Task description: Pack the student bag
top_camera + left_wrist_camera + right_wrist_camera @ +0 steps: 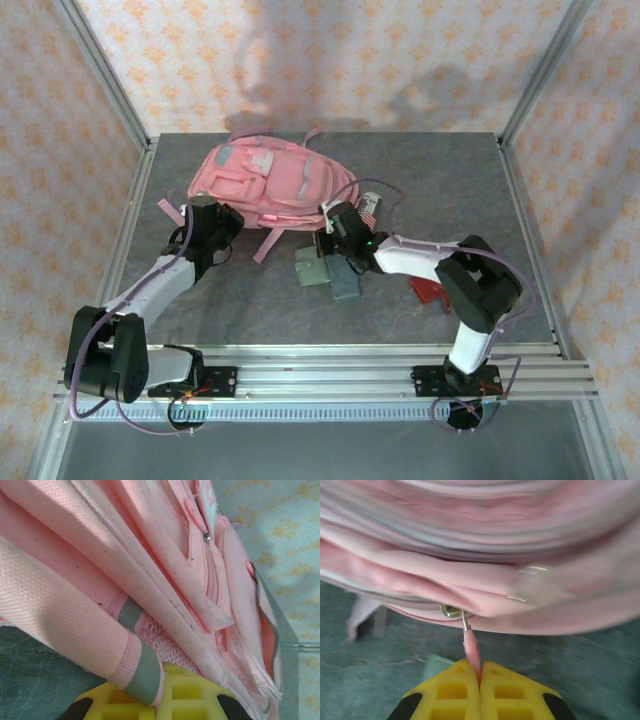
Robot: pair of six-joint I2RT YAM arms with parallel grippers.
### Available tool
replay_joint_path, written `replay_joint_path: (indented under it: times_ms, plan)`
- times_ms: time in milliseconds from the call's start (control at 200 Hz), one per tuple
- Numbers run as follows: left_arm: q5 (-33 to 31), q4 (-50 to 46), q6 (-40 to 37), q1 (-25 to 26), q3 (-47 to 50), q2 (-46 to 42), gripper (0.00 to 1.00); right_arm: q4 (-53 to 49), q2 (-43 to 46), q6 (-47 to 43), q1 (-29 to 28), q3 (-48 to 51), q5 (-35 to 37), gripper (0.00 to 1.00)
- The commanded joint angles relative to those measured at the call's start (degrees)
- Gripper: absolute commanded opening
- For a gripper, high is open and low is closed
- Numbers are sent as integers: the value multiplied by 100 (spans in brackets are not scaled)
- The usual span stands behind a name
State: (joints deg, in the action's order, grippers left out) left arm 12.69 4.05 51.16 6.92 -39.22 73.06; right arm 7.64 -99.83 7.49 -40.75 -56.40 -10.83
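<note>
The student bag (270, 180), a large pink backpack, lies at the back middle of the grey table. My left gripper (213, 222) sits at its near left edge. In the left wrist view the left gripper (164, 680) is shut on a pink fabric fold with grey stripe trim (145, 672) of the bag (165, 565). My right gripper (336, 216) is at the bag's near right corner. The right wrist view shows the right gripper (480, 677) shut on the pink zipper pull (472, 652), which hangs from a metal slider (451, 611) on the bag (485, 585).
Two grey-green blocks (315, 268) (346, 286) lie just in front of the bag. A red object (430, 292) sits partly under the right arm. A small striped item (370, 208) rests by the bag's right side. Metal posts frame the table, and a rail (330, 362) crosses its near edge.
</note>
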Motion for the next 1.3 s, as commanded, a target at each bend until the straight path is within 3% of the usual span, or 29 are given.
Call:
replay_joint_path:
  times_ms: [0, 350, 561, 746, 851, 926, 1031, 1146, 1296]
  plan:
    - [-544, 359, -459, -194, -250, 159, 0, -667, 345, 62, 274, 200, 595, 0]
    - [83, 622, -857, 43, -1168, 1571, 0, -809, 1154, 352, 185, 727, 357, 0]
    - [-430, 347, -1304, 15, -1914, 2032, 0, -733, 927, 525, -390, 437, -13, 0]
    - [-700, -22, -1507, -217, -2275, 1982, 0, -390, 508, 797, -456, 201, -453, 0]
    - [-465, -134, -1459, -230, -2127, 1822, 45, -211, 440, 892, -460, 248, -481, 0]
    - [-153, -9, -1199, -213, -1738, 1592, 60, -78, 425, 968, -460, 308, -571, 0]
    - [78, 395, -766, -14, -949, 1104, 66, 35, 370, 1042, -459, 359, -662, 0]
    - [-3, 814, -343, 569, -133, 642, 71, 162, 318, 1097, -460, 418, -752, 0]
    - [19, 1560, 132, 1087, 487, 768, 75, 247, 248, 1113, -454, 447, -830, 0]
